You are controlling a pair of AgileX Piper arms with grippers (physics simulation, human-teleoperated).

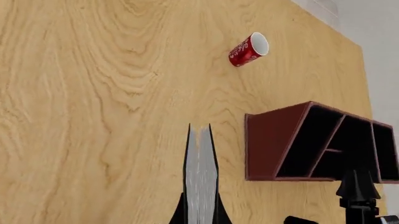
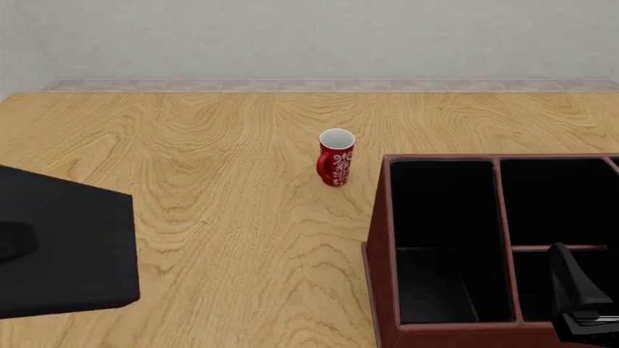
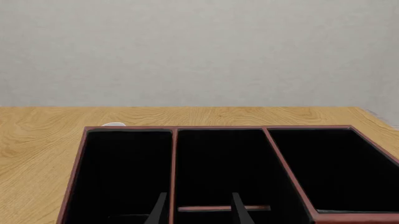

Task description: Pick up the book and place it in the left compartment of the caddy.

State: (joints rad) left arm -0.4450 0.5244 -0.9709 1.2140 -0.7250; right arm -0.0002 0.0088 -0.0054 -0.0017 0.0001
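Black book (image 1: 200,179) clamped in left gripper (image 1: 199,215) | well left of caddy (image 2: 379,239)

Black book (image 2: 63,250) fills the lower left, raised over the table (image 2: 222,217). Red mug (image 2: 335,158) upright mid-table, near the caddy (image 2: 379,254). Left compartment (image 2: 447,239) black, bare. Right gripper (image 2: 578,297) over the caddy's near edge; jaw state unclear.

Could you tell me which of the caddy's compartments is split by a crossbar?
The middle compartment of the caddy; the left compartment runs long and undivided.
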